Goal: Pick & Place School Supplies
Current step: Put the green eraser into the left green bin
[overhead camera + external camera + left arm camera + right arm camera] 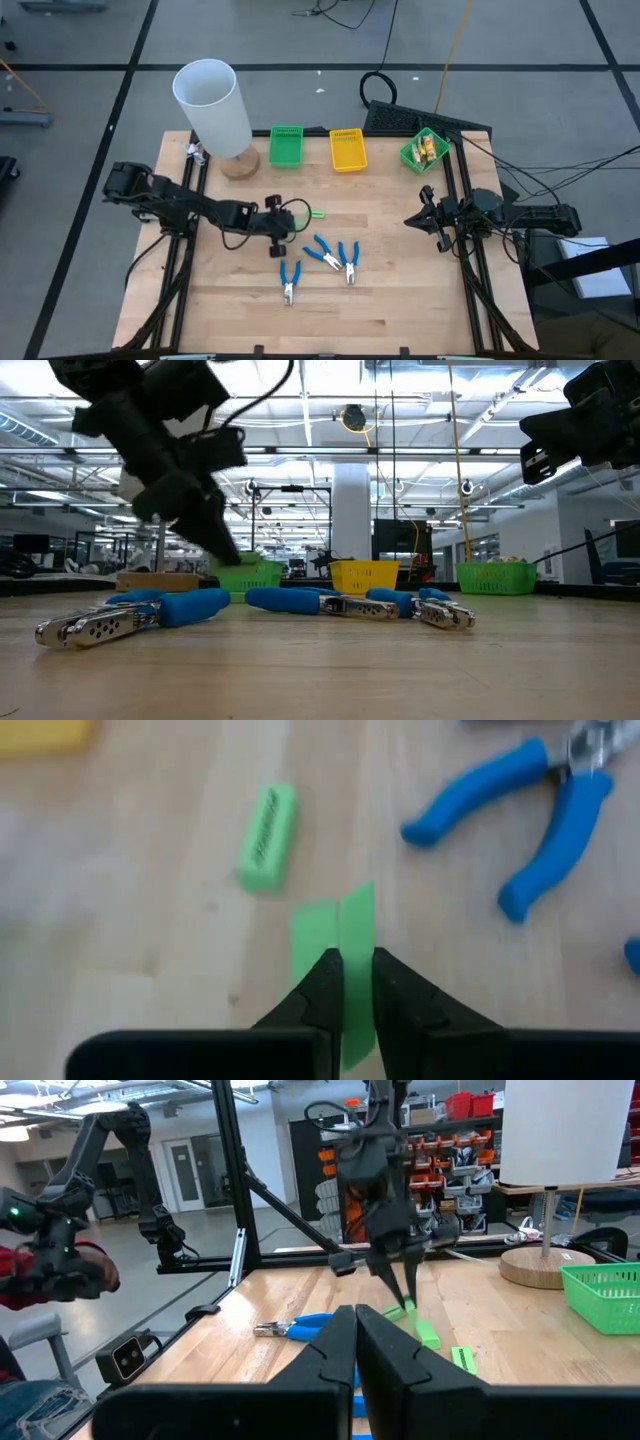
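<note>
We grip a light-green strip (345,955) between the closed fingers of our left gripper (348,982), a green eraser (266,836) lying just beyond, while our right gripper (355,1342) waits closed and empty

No readable text, labels, brands or numbers in any view. The light-green piece (266,836) in the left wrist view, upper left of centre, carries a dark embossed line along its face, too blurred to read. Shelf boxes in the right wrist view show no legible markings
</note>
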Robot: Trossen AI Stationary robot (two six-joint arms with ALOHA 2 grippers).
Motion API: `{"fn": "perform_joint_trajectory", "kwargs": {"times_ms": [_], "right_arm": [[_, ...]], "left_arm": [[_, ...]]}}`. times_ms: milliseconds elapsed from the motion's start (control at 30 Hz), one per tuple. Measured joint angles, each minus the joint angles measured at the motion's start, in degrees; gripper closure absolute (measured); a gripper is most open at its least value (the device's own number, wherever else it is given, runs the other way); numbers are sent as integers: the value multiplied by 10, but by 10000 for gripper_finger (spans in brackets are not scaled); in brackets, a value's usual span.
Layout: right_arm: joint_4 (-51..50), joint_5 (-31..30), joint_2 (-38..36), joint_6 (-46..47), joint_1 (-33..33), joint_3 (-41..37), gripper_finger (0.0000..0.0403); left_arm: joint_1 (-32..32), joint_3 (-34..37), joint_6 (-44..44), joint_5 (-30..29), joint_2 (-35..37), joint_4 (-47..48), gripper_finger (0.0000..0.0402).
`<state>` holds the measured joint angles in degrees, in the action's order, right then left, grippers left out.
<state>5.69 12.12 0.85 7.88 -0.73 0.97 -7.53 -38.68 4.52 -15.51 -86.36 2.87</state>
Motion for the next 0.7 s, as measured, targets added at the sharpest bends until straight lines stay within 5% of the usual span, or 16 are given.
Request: {"fn": "perform_joint_trajectory", "kwargs": {"times_ms": [367,700], "right_arm": [[0,0,0,0,0,0,399],[0,0,0,0,0,0,399]], "left_arm": [[30,-57,-15,-164,59,0,362],[157,-96,42,-176,59,-5,357]]}}
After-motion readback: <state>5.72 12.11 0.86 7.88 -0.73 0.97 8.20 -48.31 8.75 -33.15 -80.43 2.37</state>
